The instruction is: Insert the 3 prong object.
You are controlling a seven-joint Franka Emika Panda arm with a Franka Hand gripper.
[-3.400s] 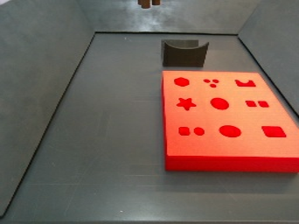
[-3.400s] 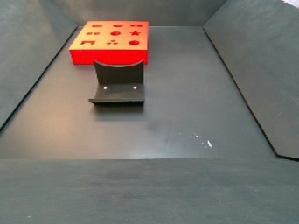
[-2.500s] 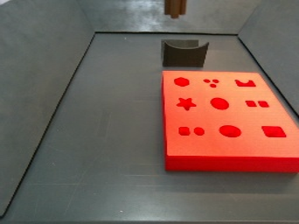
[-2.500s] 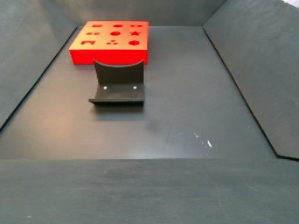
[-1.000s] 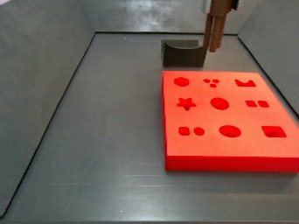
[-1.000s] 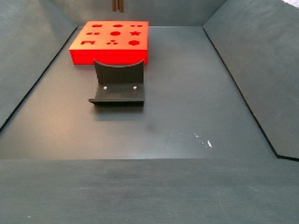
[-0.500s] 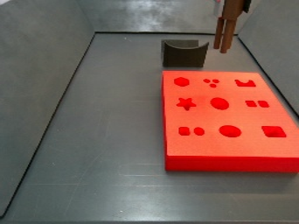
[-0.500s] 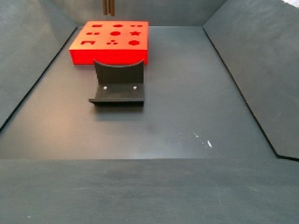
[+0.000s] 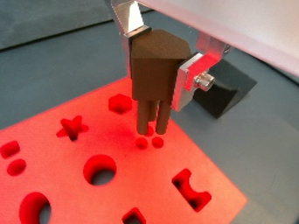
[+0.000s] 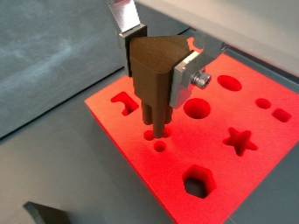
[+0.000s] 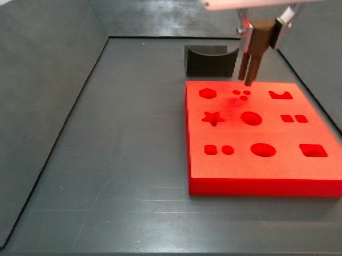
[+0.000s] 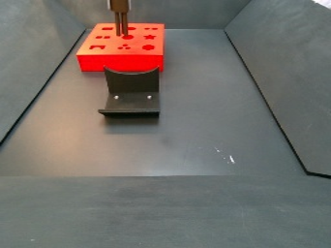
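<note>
- Overhead, the gripper (image 9: 149,54) hung above the far end of the red board (image 11: 262,140), its silver fingers (image 10: 184,72) clamped on the upper part of the 3 prong object (image 10: 155,83), which stood upright, prongs down.
- In both wrist views the prongs pointed at a cluster of three small round holes (image 9: 149,140) in the board; the tips appeared just above it or at its mouth (whether any prong had entered could not be told).
- In a side view the brown piece (image 11: 249,55) stood over the three-dot cutout (image 11: 242,94), between the hexagon opening and the notched one.
- Judging by this, pickup and carry were done and alignment looked close; the downward push into the holes, and the release, remained.
- Behind the board the fixture (image 12: 131,92) stood unused on the dark floor, apart from the gripper.
- A side view showed only the object's lower end (image 12: 119,19) over the board's far edge.
</note>
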